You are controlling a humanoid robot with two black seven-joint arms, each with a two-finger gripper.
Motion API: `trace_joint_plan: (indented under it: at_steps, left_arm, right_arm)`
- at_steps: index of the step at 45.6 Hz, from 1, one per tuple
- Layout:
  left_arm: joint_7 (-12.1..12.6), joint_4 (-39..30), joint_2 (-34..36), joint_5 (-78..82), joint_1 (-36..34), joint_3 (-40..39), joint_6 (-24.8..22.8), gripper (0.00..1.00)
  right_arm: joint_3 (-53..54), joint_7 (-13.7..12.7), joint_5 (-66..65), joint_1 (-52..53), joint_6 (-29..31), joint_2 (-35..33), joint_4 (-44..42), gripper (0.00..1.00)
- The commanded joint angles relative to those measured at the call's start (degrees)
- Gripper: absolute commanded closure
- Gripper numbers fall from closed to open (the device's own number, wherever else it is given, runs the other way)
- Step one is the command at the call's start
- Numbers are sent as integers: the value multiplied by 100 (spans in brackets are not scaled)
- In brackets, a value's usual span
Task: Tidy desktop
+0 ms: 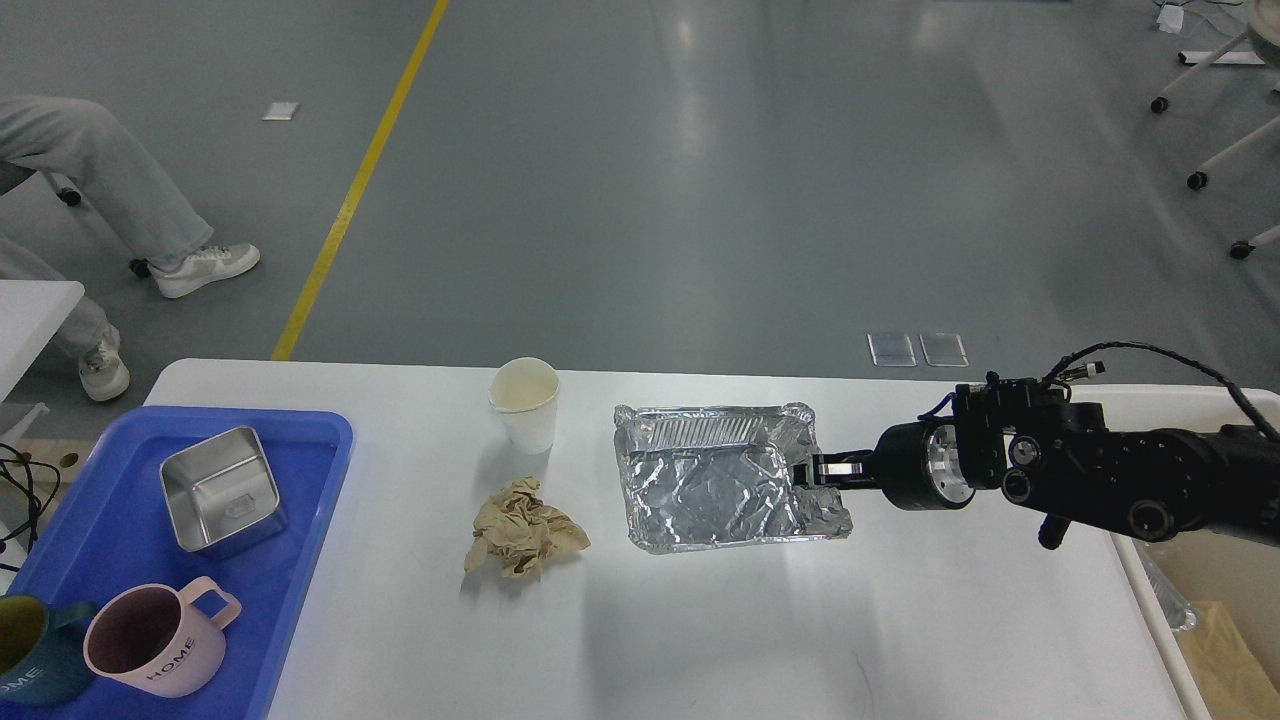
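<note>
Above the desktop (700,640), the right gripper (812,470) has its jaws pinched on the right rim of the foil tray (715,490), with crumpled brown paper (522,528) farther left and a paper cup (525,402) beyond that.

Foil tray (715,485) — crinkled, shiny; paper wad (524,527) — crumpled, matt; desktop (700,620) smooth matt; steel box (222,490) glossy

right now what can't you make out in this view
- Left arm: out of the head view.
- Dark mug: cut off by the left edge.
- Bin: cut off by the right edge, partly behind the arm.
</note>
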Motion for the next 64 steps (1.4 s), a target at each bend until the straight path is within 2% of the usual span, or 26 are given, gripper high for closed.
trace_joint_plan:
  at_steps: [1,12,20,25,31,33,34,38,41,48,58,64]
  left_arm:
    - [233,-37,267,523,4,92,-5,12]
    - [197,-46,786,558,-40,110,-93,12]
    - [206,-46,804,576,-40,74,-49,12]
    - [241,-28,568,768,-23,4,12,12]
    - [399,7,-425,1646,-417,-128,83,12]
    - [574,25,-802,2137,-689,-119,74,12]
    - [767,51,-1170,2505,-925,-102,30,12]
    - [1198,191,-1954,3088,-1428,-22,-93,12]
    - [1348,367,-2411,3299,-1674,-14,-198,12]
    - [1410,903,-3589,3809,-2298,153,-357,12]
    - [1401,2036,-5004,4434,-3581,1418,-313,12]
    - [1375,2362,-5611,4434,-4153,2183,-181,12]
  right_arm:
    - [1,0,0,6,-8,17,0,100]
    - [1,0,0,6,-8,53,-9,100]
    - [1,0,-9,6,-8,53,-18,100]
    - [1,0,-9,6,-8,53,-18,100]
    - [1,0,-9,14,-8,53,-18,100]
    - [1,0,0,23,-8,53,-18,100]
    - [1,-9,0,32,-8,53,-18,100]
    - [1,0,0,32,-8,44,-18,100]
    - [1,0,9,41,-8,35,-18,100]
    - [-8,0,0,32,-8,26,-18,100]
    - [-8,0,9,23,-17,26,-18,100]
    - [-8,0,18,23,-17,35,-18,100]
